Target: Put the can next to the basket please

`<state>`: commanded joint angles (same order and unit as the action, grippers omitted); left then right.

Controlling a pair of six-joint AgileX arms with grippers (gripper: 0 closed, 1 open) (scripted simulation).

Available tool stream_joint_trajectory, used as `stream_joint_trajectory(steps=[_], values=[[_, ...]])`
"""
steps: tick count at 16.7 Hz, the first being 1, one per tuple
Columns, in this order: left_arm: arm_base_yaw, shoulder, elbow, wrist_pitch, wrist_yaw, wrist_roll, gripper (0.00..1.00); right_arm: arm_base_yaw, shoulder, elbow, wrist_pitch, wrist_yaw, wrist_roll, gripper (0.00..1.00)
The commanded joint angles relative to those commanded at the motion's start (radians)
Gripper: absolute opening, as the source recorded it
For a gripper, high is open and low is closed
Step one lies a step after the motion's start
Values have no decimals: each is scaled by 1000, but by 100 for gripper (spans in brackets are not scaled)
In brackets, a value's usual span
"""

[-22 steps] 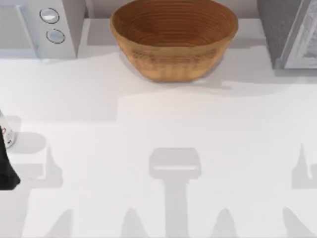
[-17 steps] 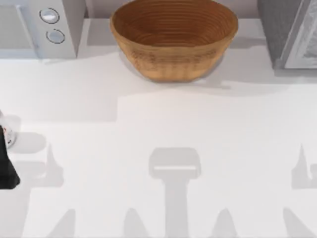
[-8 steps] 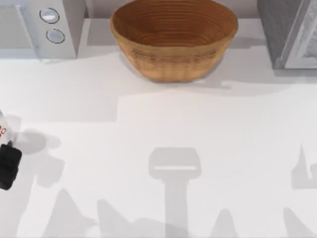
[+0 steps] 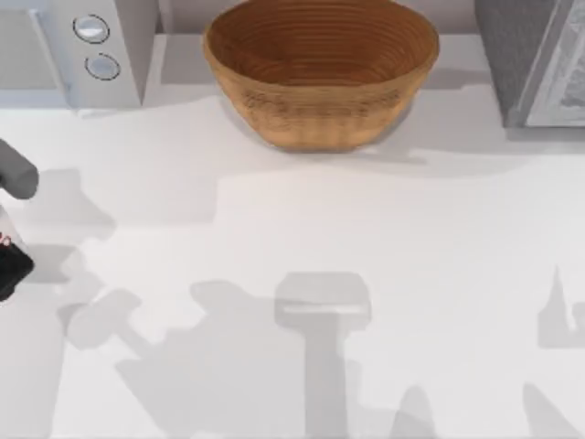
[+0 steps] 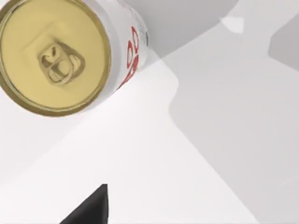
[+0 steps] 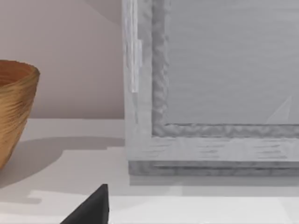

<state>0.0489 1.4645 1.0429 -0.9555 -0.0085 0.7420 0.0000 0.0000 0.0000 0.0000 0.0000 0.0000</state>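
Observation:
The can stands upright on the white table, and the left wrist view looks down on its gold top and its white side with red lettering. In the top view a sliver of the can shows at the far left edge. My left gripper hovers over it there, open, with nothing between its fingers; one dark fingertip shows apart from the can. The orange-brown wicker basket sits at the back centre, far from the can. My right arm is parked; its fingertip shows, open and empty.
A white appliance with two round knobs stands at the back left. A grey framed cabinet stands at the back right, close in front of the right wrist camera. Bare white table lies between can and basket.
My left arm has swung at the left edge: a grey link now shows above the gripper, the gripper covers more of the can, and the arm's shadow has spread across the table's front.

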Motion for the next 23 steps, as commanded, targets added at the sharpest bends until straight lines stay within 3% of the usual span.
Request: stream_joint_trajectory(steps=[6,10,17,23], values=[[42,374,403,-215,4,141,100,0,0,0,0,0,0,100],[58,474,536,-256,9,174,100,0,0,0,0,0,0,100],[56,482,526,-237,10,174,100,0,0,0,0,0,0,100],[60,527,389,-52,10,178,100,0,0,0,0,0,0,100]])
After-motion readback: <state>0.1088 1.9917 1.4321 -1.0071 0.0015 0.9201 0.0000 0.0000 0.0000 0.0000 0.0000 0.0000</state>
